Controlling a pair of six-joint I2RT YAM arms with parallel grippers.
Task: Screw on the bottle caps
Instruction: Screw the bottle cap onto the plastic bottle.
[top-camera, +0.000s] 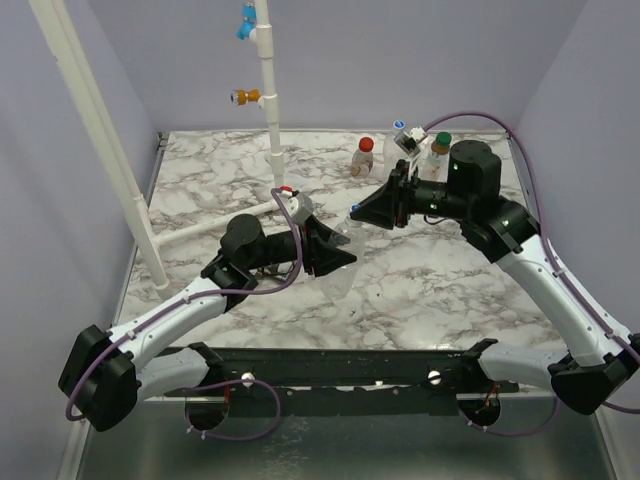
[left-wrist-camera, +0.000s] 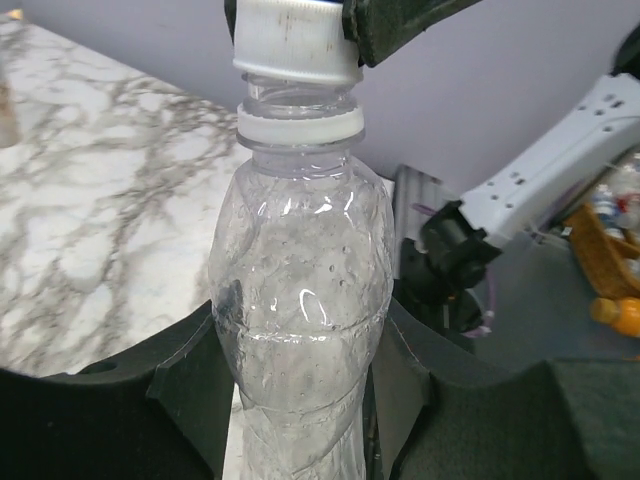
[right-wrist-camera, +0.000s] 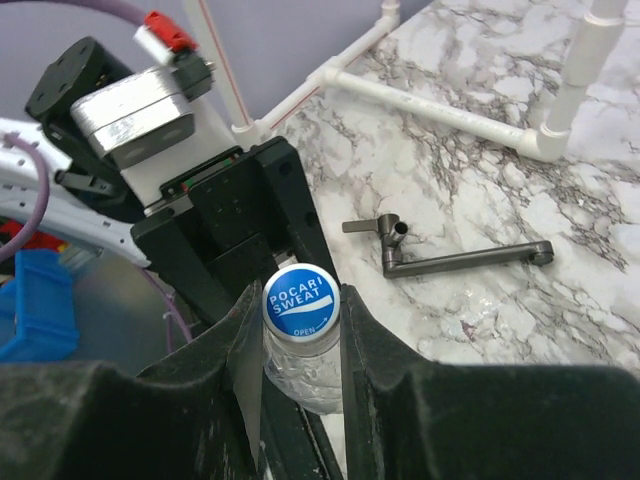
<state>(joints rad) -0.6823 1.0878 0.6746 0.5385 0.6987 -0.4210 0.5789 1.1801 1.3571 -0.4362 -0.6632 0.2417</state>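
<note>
Clamped the clear bottle (left-wrist-camera: 300, 290) round its middle with the left gripper (left-wrist-camera: 300, 400) — black fingers (left-wrist-camera: 190, 390) spread part-way to the bottle's width and pressed against both sides. Pinched the cap (right-wrist-camera: 298, 302) with the right gripper (right-wrist-camera: 297, 312), fingers (right-wrist-camera: 238, 345) drawn close and touching its rim on either side. Held bottle and cap between the two grippers on the near side of the white pipe upright (top-camera: 270, 100), a little toward the right arm, seemingly above the marble tabletop (top-camera: 420, 290).

Showed thin, dimpled, see-through plastic in the left wrist view, waisted with a groove round the middle, a white collar ring (left-wrist-camera: 300, 125) under the cap's ridged white skirt. Showed in the right wrist view the cap's flat blue top, printed POCARI SWEAT and OPEN. Showed there too a dark metal crank-shaped piece (right-wrist-camera: 450, 258) lying flat on the marble, near the pipe's low horizontal run.

Caught only from above: a red-capped bottle (top-camera: 364, 157) and a green-capped bottle (top-camera: 437, 152) standing beyond the pipe upright on the right arm's side, plus an orange fitting (top-camera: 243, 97) and a blue fitting (top-camera: 246, 25) on the upright itself.

Barely made out the held bottle from above — clear plastic lost against the marble. Lost its base at the lower edge of the left wrist view. Could tell the cap was not fully down, clear neck showing between it and the collar ring.
</note>
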